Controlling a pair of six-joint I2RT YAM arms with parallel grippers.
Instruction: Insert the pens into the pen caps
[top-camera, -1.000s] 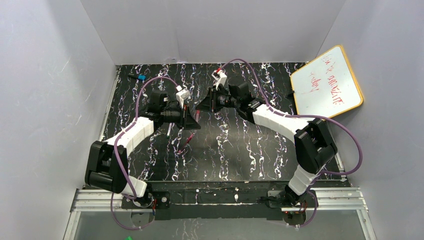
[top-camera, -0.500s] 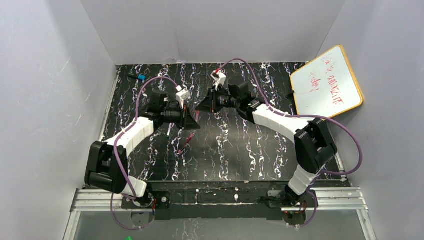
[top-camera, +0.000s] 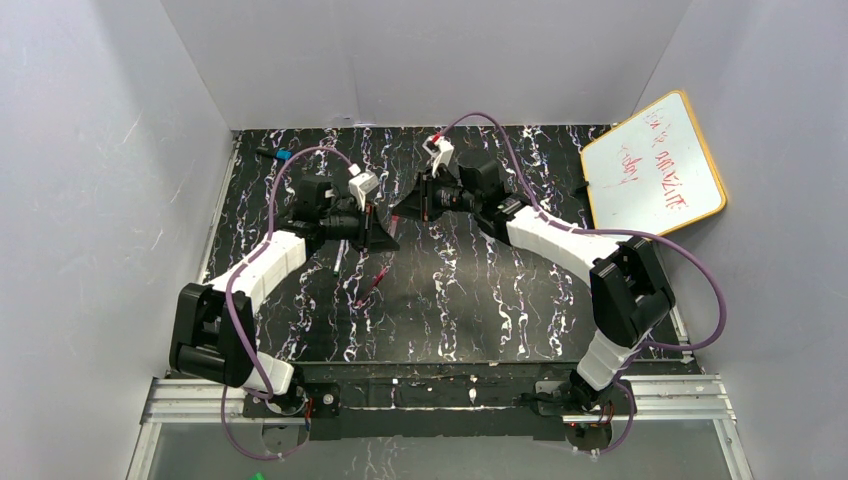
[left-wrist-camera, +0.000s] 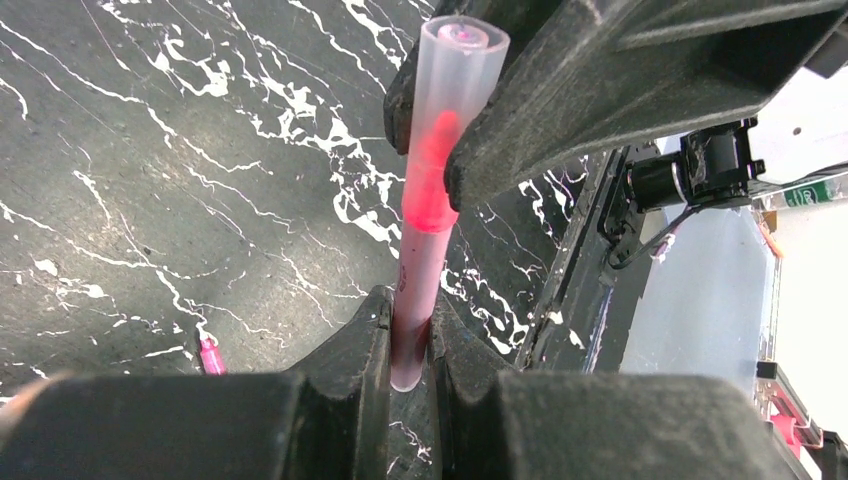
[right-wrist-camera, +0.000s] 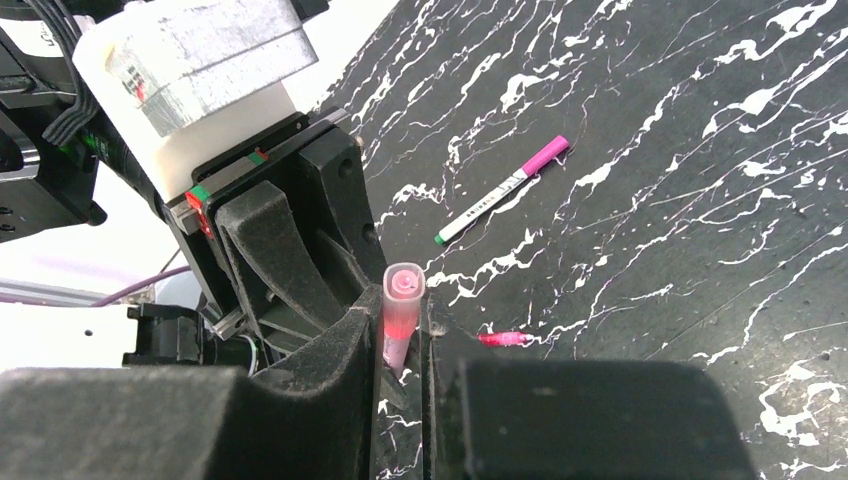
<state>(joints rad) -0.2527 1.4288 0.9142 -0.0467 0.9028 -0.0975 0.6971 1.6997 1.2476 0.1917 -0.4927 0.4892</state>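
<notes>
Where my matte black left gripper (left-wrist-camera: 408, 318) clamps it, a slim pink pen (left-wrist-camera: 420, 250) points away from me, its tip inside a frosted round cap (left-wrist-camera: 455, 70) pinched by my right gripper (right-wrist-camera: 403, 322). Both hang above the black white-veined mat (left-wrist-camera: 150, 180), where a whitish pen (right-wrist-camera: 490, 198) lies flat.

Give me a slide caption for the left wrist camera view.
Left gripper holds a pen, its red tip inside the translucent cap pinched by the right gripper.

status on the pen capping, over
Left claw shut on pen. Right claw shut on cap, pen tip inside it. Loose pen on table, clear of both.
</notes>
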